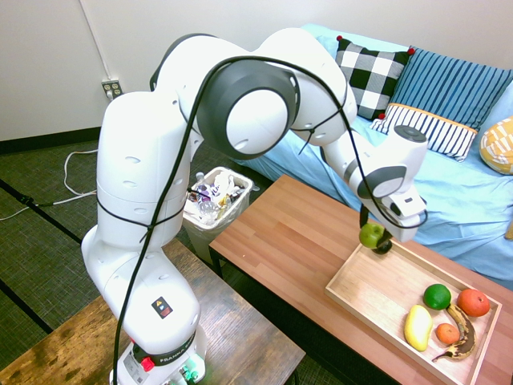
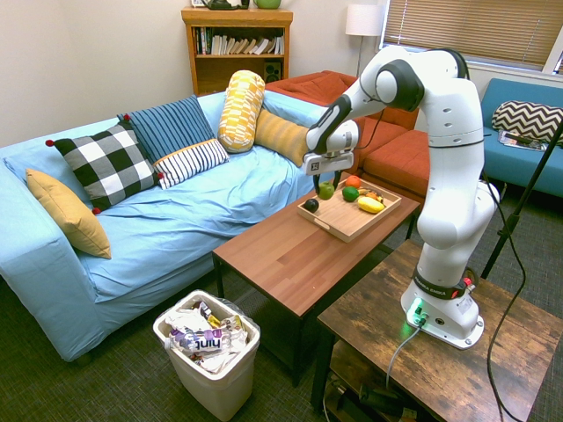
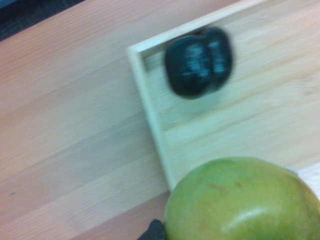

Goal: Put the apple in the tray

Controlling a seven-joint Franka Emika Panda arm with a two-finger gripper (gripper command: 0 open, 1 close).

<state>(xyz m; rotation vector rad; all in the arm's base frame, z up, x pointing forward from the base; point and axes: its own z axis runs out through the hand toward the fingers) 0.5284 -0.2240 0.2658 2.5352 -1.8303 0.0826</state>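
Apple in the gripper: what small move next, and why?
I would probably ease the gripper a little further over the tray, away from its near-corner dark fruit, before lowering. The apple is held up at the tray's end, close to that fruit, while the tray's middle has bare wood.

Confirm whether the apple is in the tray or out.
Out: the gripper holds the apple above the tray's corner.
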